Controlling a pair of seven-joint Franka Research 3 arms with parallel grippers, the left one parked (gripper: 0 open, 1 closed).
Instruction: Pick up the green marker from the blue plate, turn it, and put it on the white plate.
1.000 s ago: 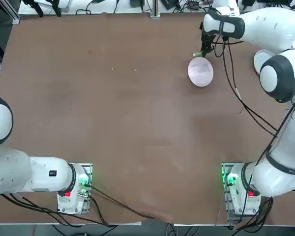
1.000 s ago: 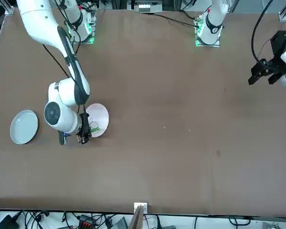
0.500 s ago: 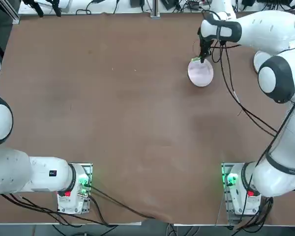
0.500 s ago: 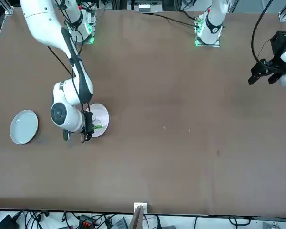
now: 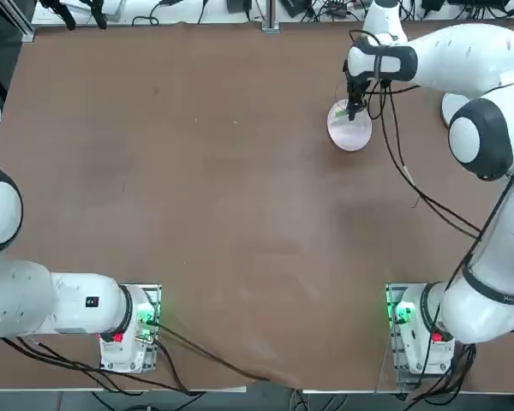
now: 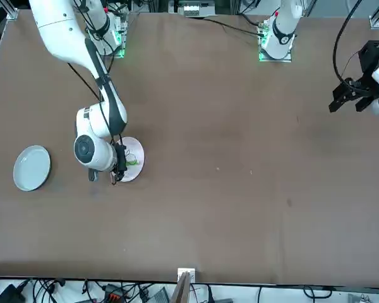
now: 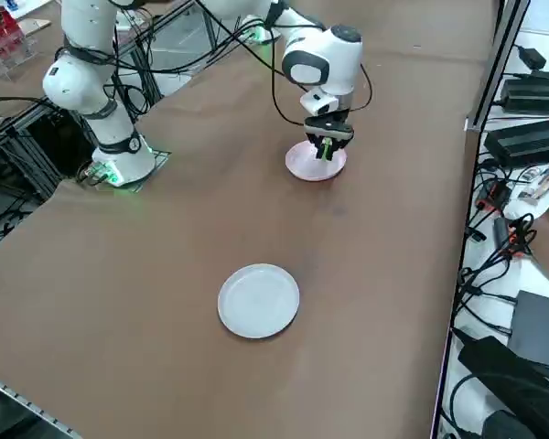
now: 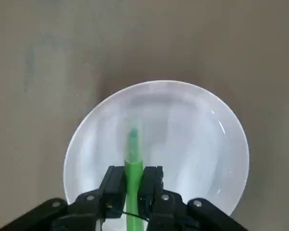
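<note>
My right gripper (image 8: pixel 133 174) is shut on the green marker (image 8: pixel 133 149), which sticks out past the fingertips over the white plate (image 8: pixel 192 144). Seen from overhead, the gripper (image 5: pixel 352 108) hangs at the far edge of this plate (image 5: pixel 351 130). The front view shows the marker (image 6: pixel 132 163) as a green streak on the plate (image 6: pixel 134 150) beside the gripper (image 6: pixel 117 170). I cannot tell whether the marker touches the plate. The blue plate (image 6: pixel 31 168) lies bare, well off to the side, and also shows in the right side view (image 7: pixel 259 300).
The brown table (image 5: pixel 197 188) stretches wide around both plates. Cables and black boxes (image 7: pixel 531 137) lie past the table's far edge, close behind the white plate. My arm's cable (image 5: pixel 403 154) loops over the table near the white plate.
The right gripper has carried the green marker from just beyond the white plate's far rim to over the plate, and the marker still points sideways.
</note>
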